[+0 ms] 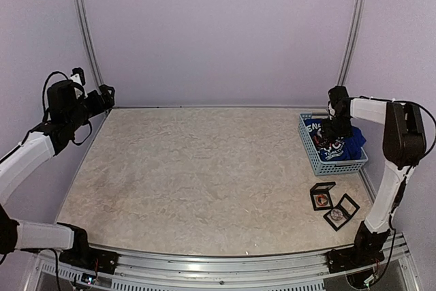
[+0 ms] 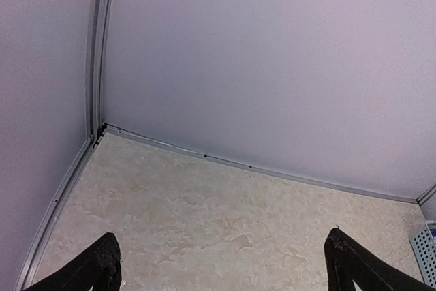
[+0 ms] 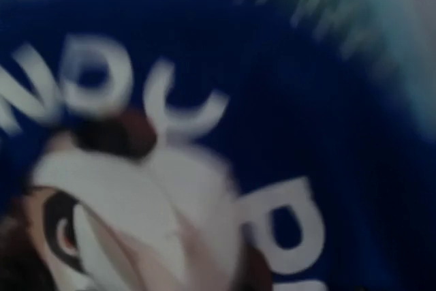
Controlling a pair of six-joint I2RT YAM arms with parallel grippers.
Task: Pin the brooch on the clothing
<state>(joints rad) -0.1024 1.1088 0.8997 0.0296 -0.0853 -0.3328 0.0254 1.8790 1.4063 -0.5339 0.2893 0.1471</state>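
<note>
The royal-blue T-shirt lies bunched in a light-blue plastic basket at the right edge of the table. Its white letters and panda print fill the right wrist view, blurred and very close. My right gripper reaches down into the basket onto the shirt; its fingers are hidden, so I cannot tell whether it is open or shut. Two small open black boxes, each holding a brooch, lie in front of the basket. My left gripper hangs open and empty above the table's far left corner.
The marbled beige table has a metal rail along its edges. Purple walls close off the back and both sides. The basket's corner shows at the right edge of the left wrist view.
</note>
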